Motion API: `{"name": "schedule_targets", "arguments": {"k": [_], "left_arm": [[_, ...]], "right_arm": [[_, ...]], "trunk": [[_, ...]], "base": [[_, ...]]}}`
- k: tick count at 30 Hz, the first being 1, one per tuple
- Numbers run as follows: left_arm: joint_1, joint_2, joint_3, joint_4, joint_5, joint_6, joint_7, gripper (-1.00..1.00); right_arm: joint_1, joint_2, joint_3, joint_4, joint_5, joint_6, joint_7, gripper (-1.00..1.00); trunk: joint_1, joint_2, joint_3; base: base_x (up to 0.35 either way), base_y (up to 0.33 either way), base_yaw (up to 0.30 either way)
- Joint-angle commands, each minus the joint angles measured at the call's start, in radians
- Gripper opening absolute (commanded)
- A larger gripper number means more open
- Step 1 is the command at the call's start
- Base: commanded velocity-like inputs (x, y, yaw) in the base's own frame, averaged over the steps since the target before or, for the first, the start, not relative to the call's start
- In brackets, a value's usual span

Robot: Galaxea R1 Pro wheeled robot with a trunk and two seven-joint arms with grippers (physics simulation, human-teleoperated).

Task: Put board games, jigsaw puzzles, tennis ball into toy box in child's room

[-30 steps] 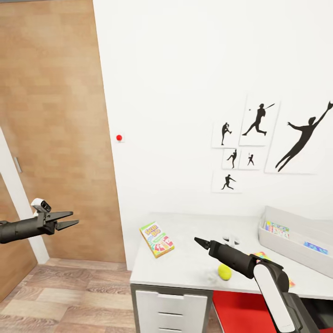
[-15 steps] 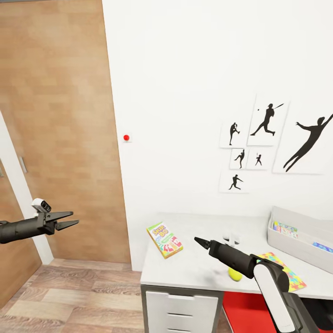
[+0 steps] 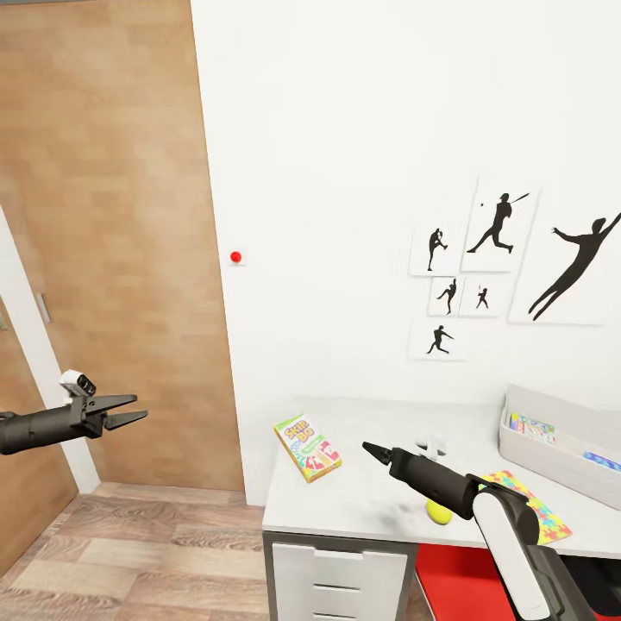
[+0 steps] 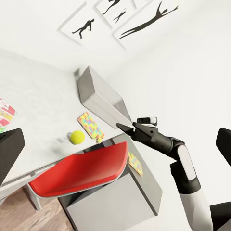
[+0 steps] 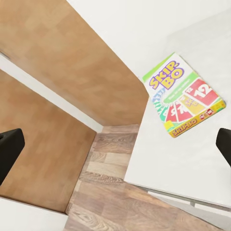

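Ahead of the right gripper (image 3: 371, 448), whose jaws are wide open and empty, we note a green-edged Skip-Bo board game (image 3: 307, 448) flat on the table (image 3: 362, 500). Behind its fingertips lie the tennis ball (image 3: 440, 512) and a bright jigsaw puzzle (image 3: 528, 509), both partly hidden by the arm. Further right, the toy box (image 3: 552, 453) is cut off. We see the left gripper (image 3: 134, 410) parted, empty.
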Motion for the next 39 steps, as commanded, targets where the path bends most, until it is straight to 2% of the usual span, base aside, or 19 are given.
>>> {"name": "schedule_targets", "arguments": {"k": [1, 6, 8, 10, 15, 17, 19, 25, 33, 39], "left_arm": [[0.0, 0.0, 0.0, 0.0, -0.001, 0.011, -0.004, 1.0], [0.0, -0.001, -0.002, 0.0, -0.003, 0.015, -0.004, 1.0], [0.0, -0.002, -0.003, 0.001, -0.004, 0.015, -0.004, 1.0], [0.0, -0.003, -0.002, 0.001, -0.004, 0.016, 0.029, 1.0], [0.0, -0.005, 0.001, 0.002, -0.005, 0.015, 0.21, 1.0], [0.0, -0.006, 0.002, 0.002, -0.005, 0.014, 0.267, 1.0], [-0.001, -0.006, 0.003, 0.002, -0.005, 0.013, 0.321, 1.0], [-0.001, -0.005, 0.001, 0.001, -0.002, -0.018, 0.391, 1.0], [-0.001, -0.005, 0.0, 0.002, 0.0, -0.033, 0.401, 1.0], [0.0, -0.005, 0.0, 0.002, 0.0, -0.034, 0.4, 1.0]], "right_arm": [[0.0, 0.001, -0.001, 0.0, 0.005, 0.005, 0.006, 1.0], [-0.003, 0.003, 0.014, 0.0, 0.006, 0.008, -0.028, 1.0], [-0.006, 0.003, 0.024, 0.0, 0.005, 0.01, -0.074, 1.0], [-0.009, 0.013, 0.041, 0.0, 0.002, 0.011, -0.139, 1.0], [-0.033, 0.11, 0.07, 0.0, 0.005, 0.052, -0.42, 1.0], [-0.037, 0.124, 0.073, 0.0, 0.002, 0.071, -0.474, 1.0], [-0.039, 0.13, 0.074, 0.0, -0.002, 0.082, -0.5, 1.0], [-0.042, 0.133, 0.074, -0.001, -0.007, 0.088, -0.513, 1.0], [-0.042, 0.126, 0.074, -0.003, -0.008, 0.088, -0.466, 1.0], [-0.042, 0.125, 0.073, -0.003, -0.008, 0.086, -0.457, 1.0]], "trunk": [[0.0, -0.001, 0.0], [0.0, -0.001, 0.0], [0.0, -0.001, 0.0], [0.0, -0.001, 0.0], [0.0, -0.001, 0.0], [0.0, -0.001, 0.0], [0.0, -0.001, 0.0], [0.0, -0.001, 0.0], [0.0, -0.001, 0.0], [0.0, -0.001, 0.0]], "base": [[0.0, 0.0, 0.0], [0.0, 0.0, 0.0], [0.0, 0.0, 0.0], [0.0, 0.0, 0.0], [0.0, 0.0, 0.0], [0.0, 0.0, 0.0], [0.0, 0.0, 0.0], [0.0, 0.038, 0.0], [0.0, 0.151, 0.0], [0.001, 0.11, 0.0]]}}
